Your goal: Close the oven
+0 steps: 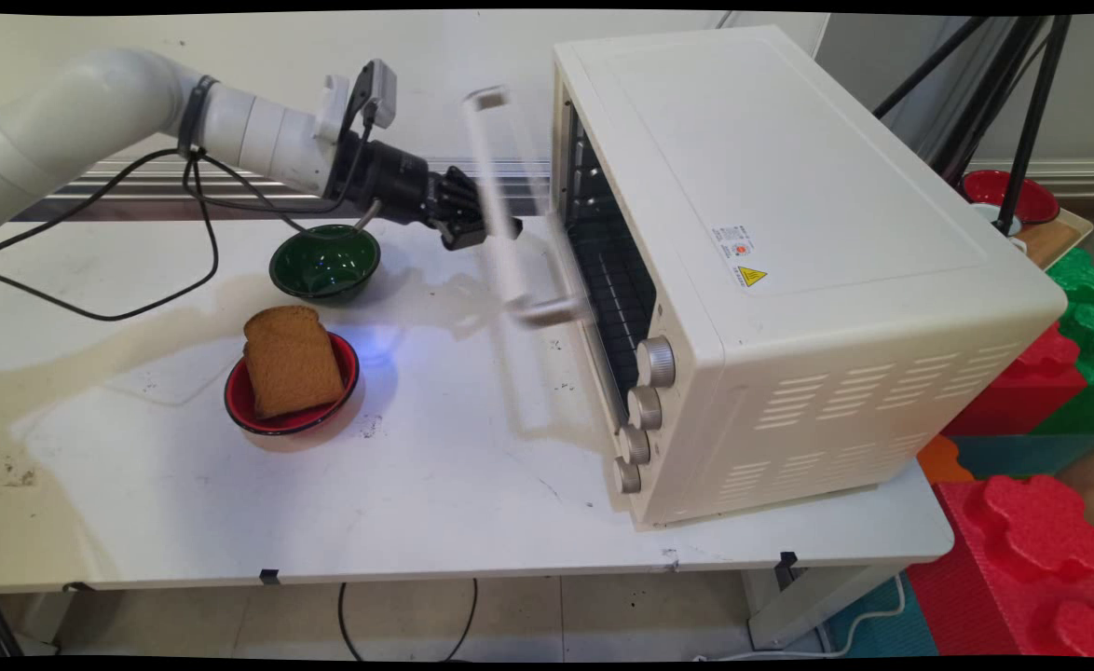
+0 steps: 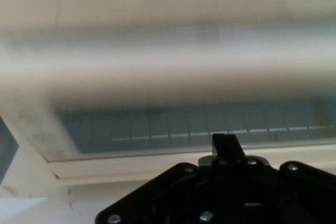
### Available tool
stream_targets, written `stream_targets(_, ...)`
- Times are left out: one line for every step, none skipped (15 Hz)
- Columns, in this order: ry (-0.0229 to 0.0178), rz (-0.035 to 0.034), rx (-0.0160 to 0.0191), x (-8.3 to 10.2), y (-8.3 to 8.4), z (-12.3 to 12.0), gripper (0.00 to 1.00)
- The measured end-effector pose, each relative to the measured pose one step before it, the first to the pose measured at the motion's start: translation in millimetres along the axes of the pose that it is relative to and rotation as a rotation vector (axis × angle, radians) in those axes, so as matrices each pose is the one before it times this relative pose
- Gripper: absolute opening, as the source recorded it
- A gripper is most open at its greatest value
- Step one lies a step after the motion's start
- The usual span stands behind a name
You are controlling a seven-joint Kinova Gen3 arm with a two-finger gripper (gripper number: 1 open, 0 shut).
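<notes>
**Item 1, gripper** (image 1: 508, 226): You had it out level on the arm from the left, just at the oven door (image 1: 521, 270). It was clenched.

**Item 2, oven** (image 1: 789, 233): Cream, boxy, standing on the right part of the white table (image 1: 417, 485), with its front facing left. A column of four knobs (image 1: 645, 405) ran down the near end of the front. A dark rack (image 1: 617, 280) showed inside the opening.

**Item 3, oven door**: It appeared only as a pale, see-through streak leaning away from the front, seemingly partway open. In the hand view it filled the frame as a pale band (image 2: 168, 72) above the gripper (image 2: 226, 142).

**Item 4, green bowl** (image 1: 323, 266): On the table below the wrist, left of the oven.

**Item 5, red bowl** (image 1: 258, 417): Nearer to you than the green one and apart from it. It held a slice of brown bread (image 1: 291, 359) propped upright.

**Item 6, foam blocks** (image 1: 1032, 531): Red, off the table's right end.
</notes>
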State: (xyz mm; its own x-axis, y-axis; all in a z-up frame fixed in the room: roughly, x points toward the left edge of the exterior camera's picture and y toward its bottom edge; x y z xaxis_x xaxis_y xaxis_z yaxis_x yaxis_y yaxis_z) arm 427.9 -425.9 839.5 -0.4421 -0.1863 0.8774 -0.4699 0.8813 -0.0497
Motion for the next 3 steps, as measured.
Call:
stream_targets(0.00075, 0.0078, -0.00118, 3.06, -0.65, 1.63, 0.0)
stream_targets(-0.0003, 0.00769, -0.00068, 2.4, -0.62, 0.12, 0.0)
stream_targets(-0.00087, 0.00542, -0.00064, 1.53, -0.29, -0.55, 0.0)
